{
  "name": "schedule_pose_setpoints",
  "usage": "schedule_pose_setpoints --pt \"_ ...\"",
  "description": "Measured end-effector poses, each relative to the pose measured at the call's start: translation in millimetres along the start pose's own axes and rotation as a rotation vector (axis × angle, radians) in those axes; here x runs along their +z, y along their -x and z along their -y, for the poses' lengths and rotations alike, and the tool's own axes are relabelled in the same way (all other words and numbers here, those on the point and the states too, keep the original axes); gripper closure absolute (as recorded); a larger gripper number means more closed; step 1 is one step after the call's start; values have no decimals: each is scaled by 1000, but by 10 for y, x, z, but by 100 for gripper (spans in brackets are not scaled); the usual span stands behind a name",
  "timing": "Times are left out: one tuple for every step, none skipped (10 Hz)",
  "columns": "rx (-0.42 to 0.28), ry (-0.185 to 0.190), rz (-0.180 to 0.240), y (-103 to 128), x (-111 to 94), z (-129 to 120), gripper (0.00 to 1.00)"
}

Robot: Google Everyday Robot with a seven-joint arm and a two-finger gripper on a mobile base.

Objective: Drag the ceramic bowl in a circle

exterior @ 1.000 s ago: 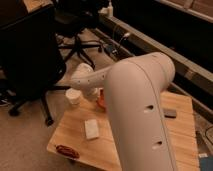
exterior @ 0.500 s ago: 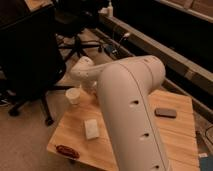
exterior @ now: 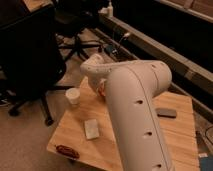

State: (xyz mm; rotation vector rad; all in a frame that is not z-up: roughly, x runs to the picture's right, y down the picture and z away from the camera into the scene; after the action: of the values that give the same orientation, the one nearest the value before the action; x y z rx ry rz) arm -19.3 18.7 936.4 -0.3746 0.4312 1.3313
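Note:
Only a thin orange-red sliver of the ceramic bowl [exterior: 101, 90] shows, at the far left part of the wooden table [exterior: 80, 142]. The rest of it is hidden behind my big white arm [exterior: 135, 110]. The arm's wrist end [exterior: 95, 68] bends down right over the bowl. My gripper is below that wrist, hidden by the arm, and it is shut. Whether it touches or grips the bowl cannot be seen.
A small white cup [exterior: 73, 95] stands left of the bowl near the table's edge. A pale rectangular block [exterior: 91, 128] lies nearer the front, a flat dark red oval object [exterior: 66, 150] at the front left corner, and a dark flat slab [exterior: 165, 112] at the right. Black office chairs stand beyond the table.
The wrist has shifted a little away from the camera and to the right. The arm now covers more of the bowl. The cup and the block have not moved.

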Motion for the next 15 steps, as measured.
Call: schedule_pose_setpoints --pt "27 -27 -30 -98 79 244 100" --pt "45 -46 -57 -197 142 404 100" --pt "64 -69 -89 -333 207 576 100" --pt "79 -92 -125 -506 246 740 100" --pt "90 -109 -158 -682 268 863 100" --pt "97 -114 -177 -833 240 916 100" --pt "104 -115 -199 -1021 205 939 100" --pt "103 -109 -211 -1169 150 887 100" --pt "100 -104 -223 -1314 89 817 100" --pt "98 -92 -235 -1474 11 726 100" --pt "90 -79 -263 -1730 -56 625 100" --pt "76 -69 -283 -1895 -81 521 100" --pt "54 -42 -299 -2050 -105 320 100" --pt "26 -11 -315 -2193 -129 76 100" --pt "-1 27 -305 -2192 -179 -182 100"
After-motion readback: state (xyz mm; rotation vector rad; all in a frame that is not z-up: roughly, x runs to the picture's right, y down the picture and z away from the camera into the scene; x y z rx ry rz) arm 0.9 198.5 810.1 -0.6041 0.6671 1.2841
